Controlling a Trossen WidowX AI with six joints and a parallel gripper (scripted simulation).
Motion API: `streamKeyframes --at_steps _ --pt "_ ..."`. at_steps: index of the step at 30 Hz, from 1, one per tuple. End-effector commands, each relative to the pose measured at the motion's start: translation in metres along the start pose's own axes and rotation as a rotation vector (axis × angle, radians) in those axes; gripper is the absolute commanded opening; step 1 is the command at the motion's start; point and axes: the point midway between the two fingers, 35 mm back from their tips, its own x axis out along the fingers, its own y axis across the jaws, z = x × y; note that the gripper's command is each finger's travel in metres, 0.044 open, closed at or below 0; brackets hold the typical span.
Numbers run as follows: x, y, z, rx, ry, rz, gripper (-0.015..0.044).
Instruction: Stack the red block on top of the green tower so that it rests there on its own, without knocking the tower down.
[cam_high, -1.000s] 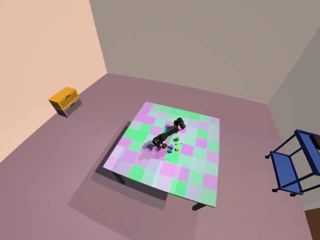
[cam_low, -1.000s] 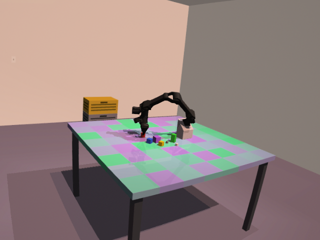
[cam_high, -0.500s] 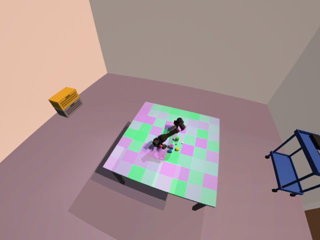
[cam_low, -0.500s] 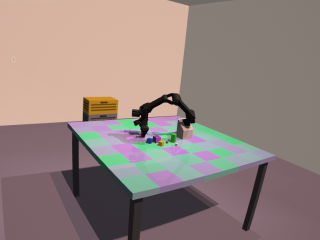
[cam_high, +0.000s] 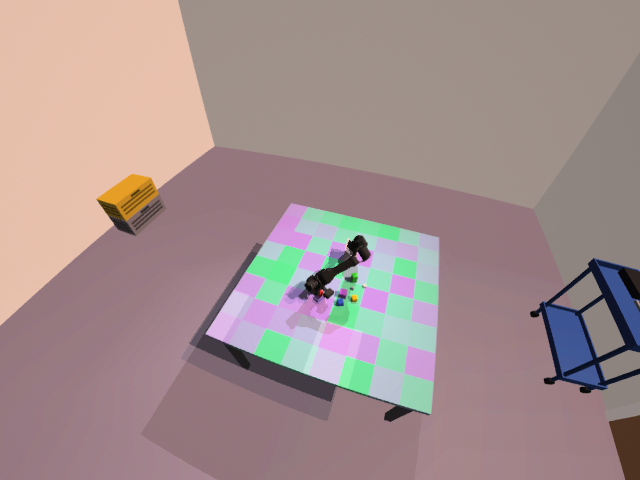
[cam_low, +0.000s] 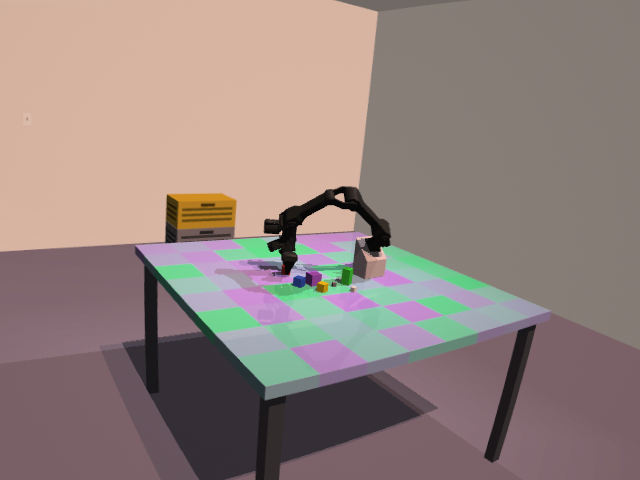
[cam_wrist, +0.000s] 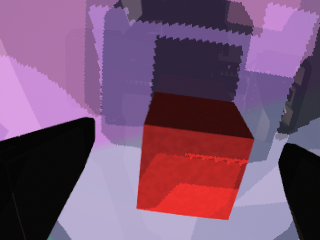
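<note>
The red block (cam_high: 321, 292) (cam_low: 282, 269) (cam_wrist: 195, 165) stands on the table (cam_low: 330, 356), low under the arm. My gripper (cam_low: 285, 270) (cam_wrist: 189, 141) is open and points down over it. In the wrist view one finger is on each side of the block, with a visible gap on both sides, wider on the left. In the exterior view a finger partly hides the block. The green tower (cam_high: 354, 276) (cam_low: 347, 275) stands upright nearer the arm's base, with nothing on top.
Between the gripper and the tower sit a purple block (cam_high: 343, 292) (cam_low: 313, 277), a blue block (cam_high: 339, 302) (cam_low: 298, 281) and an orange block (cam_high: 354, 298) (cam_low: 322, 286). A small dark piece (cam_low: 333, 284) and a small pale piece (cam_high: 364, 285) (cam_low: 353, 288) lie near the tower.
</note>
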Motion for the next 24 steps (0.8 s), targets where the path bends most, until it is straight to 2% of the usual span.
streamKeyframes --at_steps 1,7,14,18,24 --pt "0.000 0.000 -0.001 0.005 0.001 0.003 0.0309" --pt "0.000 0.000 -0.001 0.005 0.001 0.003 0.0151" --pt "0.000 0.000 -0.001 0.005 0.001 0.003 0.0105" --pt "-0.012 0.000 0.000 0.005 0.001 0.002 0.0000" --pt "-0.043 0.000 0.000 0.005 0.000 0.001 0.0000"
